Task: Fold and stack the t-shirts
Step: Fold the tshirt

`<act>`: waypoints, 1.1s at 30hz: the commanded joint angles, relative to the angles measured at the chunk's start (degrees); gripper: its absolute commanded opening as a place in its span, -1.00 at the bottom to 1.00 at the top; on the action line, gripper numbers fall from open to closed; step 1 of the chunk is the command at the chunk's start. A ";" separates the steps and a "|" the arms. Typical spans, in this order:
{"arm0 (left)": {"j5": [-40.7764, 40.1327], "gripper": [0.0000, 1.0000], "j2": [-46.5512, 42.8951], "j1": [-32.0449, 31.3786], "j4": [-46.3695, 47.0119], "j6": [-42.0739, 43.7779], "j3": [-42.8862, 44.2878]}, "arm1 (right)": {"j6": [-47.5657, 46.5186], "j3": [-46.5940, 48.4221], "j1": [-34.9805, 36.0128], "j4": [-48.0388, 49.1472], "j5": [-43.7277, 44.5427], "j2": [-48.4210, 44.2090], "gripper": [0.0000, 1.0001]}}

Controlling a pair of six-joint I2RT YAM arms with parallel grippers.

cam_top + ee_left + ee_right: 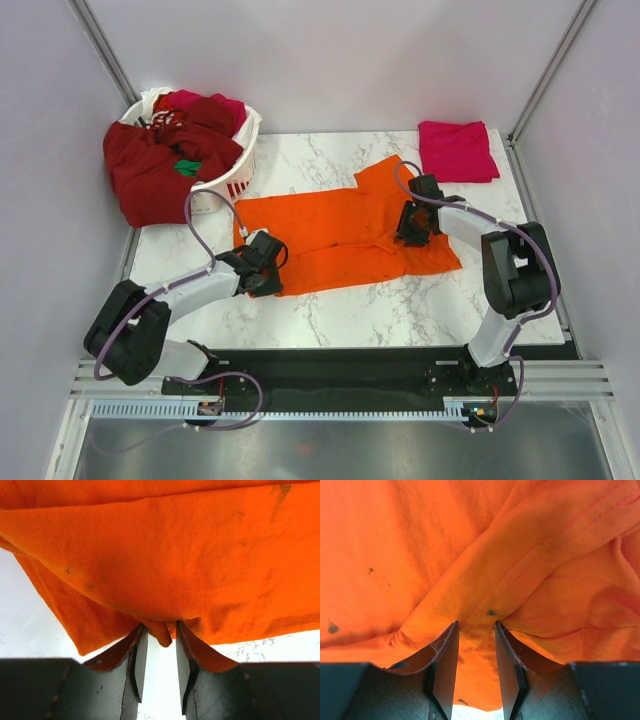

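Where the right end effector (476,625) grips, the orange t-shirt (330,240) bunches.

- The orange t-shirt (340,235) lies spread out mid-table on the marble table (330,310), its length running left to right. One short sleeve sticks out toward the far side, right of centre. The cloth is bright, wrinkled and marked with a few small dark specks; its near-left edge is gathered into a small tuck.
- The magenta-pink t-shirt (457,150) lies folded into a neat square at the far right corner, close beside the orange one's sleeve.
- The dark red t-shirts (145,170) are heaped loosely in the white basket (238,185) at the far left, spilling over its left rim.
- A green t-shirt (187,168) shows only as a small patch within that heap.
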 commanded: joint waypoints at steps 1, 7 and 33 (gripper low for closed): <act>-1.21 -0.29 1.53 -0.80 2.25 -2.98 -2.23 | 0.03 2.43 -0.35 2.03 0.36 1.21 -0.15; -2.70 -0.31 -1.89 -0.89 1.55 -5.26 -4.24 | -0.14 3.13 -0.53 2.30 0.18 1.47 -0.51; -6.39 -0.05 -14.11 -0.80 -19.43 -6.58 3.57 | -3.04 28.27 -0.18 1.06 -7.02 11.15 0.61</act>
